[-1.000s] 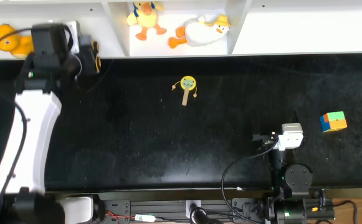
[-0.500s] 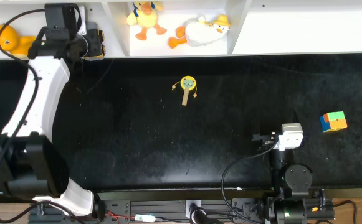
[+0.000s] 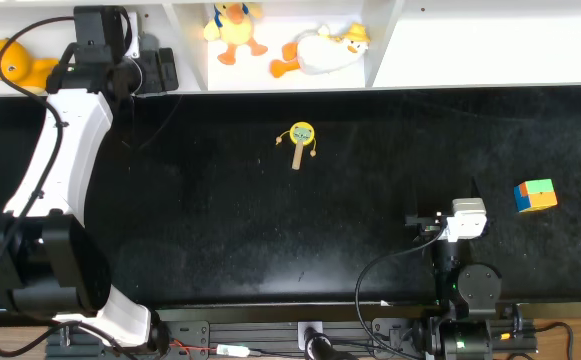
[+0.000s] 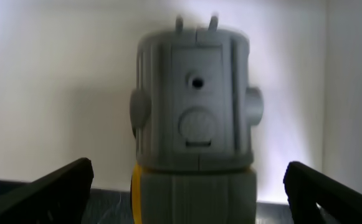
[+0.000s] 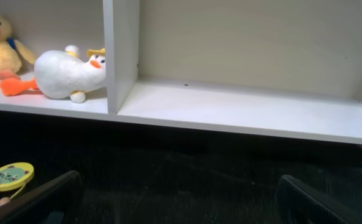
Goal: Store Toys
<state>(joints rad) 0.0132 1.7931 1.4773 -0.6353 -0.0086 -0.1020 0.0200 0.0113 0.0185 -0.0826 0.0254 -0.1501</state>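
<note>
Left gripper (image 3: pixel 158 70) is at the far left compartment of the white shelf (image 3: pixel 470 50). Its fingers (image 4: pixel 50 190) are spread wide on either side of the grey and yellow toy (image 4: pixel 193 106) and do not appear to touch it. The toy lies lengthwise on the compartment's floor, reaching its front edge, so it looks stored. It seems to be hard moulded plastic: light, stiff and smooth enough to slip. If it needs taking again, the flat ribbed flanks would be the place to grip, not the small round knobs on its sides. Right gripper (image 5: pixel 179 180) is open too and holds nothing, raised well above the near right of the black table (image 3: pixel 220 220). The yellow rattle (image 3: pixel 300 138) lies on the table in the middle, just short of the shelf. It looks very light, with a thin wooden handle and small beads hanging loose, and pinching across the handle close to the round head should keep it from swinging. The coloured cube (image 3: pixel 535 195) sits at the right, well apart from the rattle. It is rigid, and two opposite flat faces would give a squarer hold than the corners.
</note>
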